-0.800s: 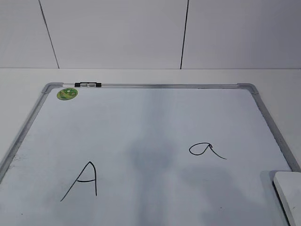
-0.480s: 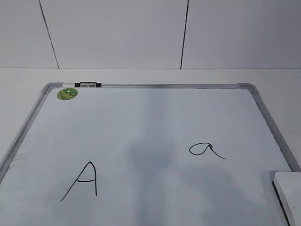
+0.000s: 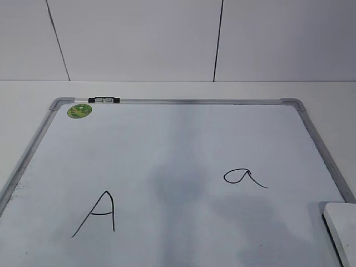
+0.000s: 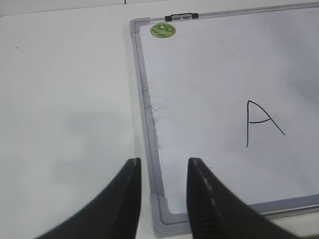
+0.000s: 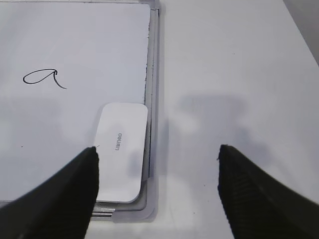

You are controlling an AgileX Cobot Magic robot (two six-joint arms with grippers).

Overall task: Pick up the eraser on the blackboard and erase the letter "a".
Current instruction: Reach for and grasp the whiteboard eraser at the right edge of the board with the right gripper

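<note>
The blackboard is a white dry-erase board with a silver frame, lying flat. The small letter "a" is on its right half; it also shows in the right wrist view. The white eraser lies on the board's near right corner, partly cut off in the exterior view. My right gripper is wide open above that corner, with the eraser near its left finger. My left gripper is open and empty above the board's near left corner. Neither gripper shows in the exterior view.
A larger capital "A" is on the board's left half. A green sticker and a black-and-white marker clip sit at the far left corner. White table surrounds the board; a white wall stands behind.
</note>
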